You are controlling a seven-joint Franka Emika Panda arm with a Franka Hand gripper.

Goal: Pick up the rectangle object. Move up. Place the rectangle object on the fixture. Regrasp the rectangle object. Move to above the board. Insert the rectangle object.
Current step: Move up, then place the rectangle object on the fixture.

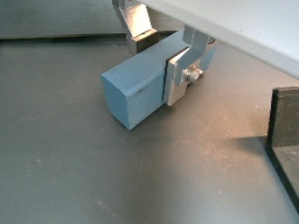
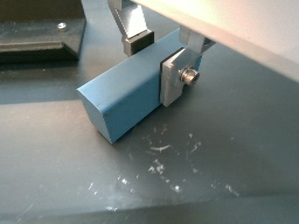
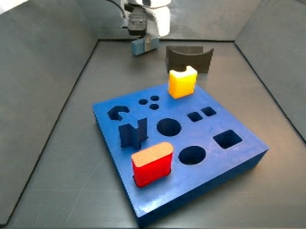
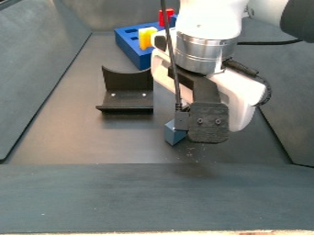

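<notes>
The rectangle object (image 1: 135, 87), a slate grey-blue bar, lies on the dark floor; it shows in both wrist views (image 2: 122, 96) and in a side view (image 4: 174, 136). My gripper (image 1: 159, 59) straddles it, with one silver finger (image 1: 177, 77) flat on its near side and the other finger's dark pad against its far side, so it is shut on the bar. The gripper also shows in the other views (image 2: 156, 59) (image 3: 140, 38) (image 4: 182, 124). The fixture (image 3: 188, 58) stands close by on the floor (image 4: 125, 92) (image 1: 284, 118) (image 2: 35, 39). The board (image 3: 203, 134) lies beyond the fixture (image 4: 127, 39).
A yellow block (image 3: 182, 81), a red block (image 3: 152, 165) and a dark blue notched block (image 3: 131, 132) stand in the board. Grey walls enclose the floor on both sides. White scratch marks (image 2: 158, 162) are on the floor next to the bar.
</notes>
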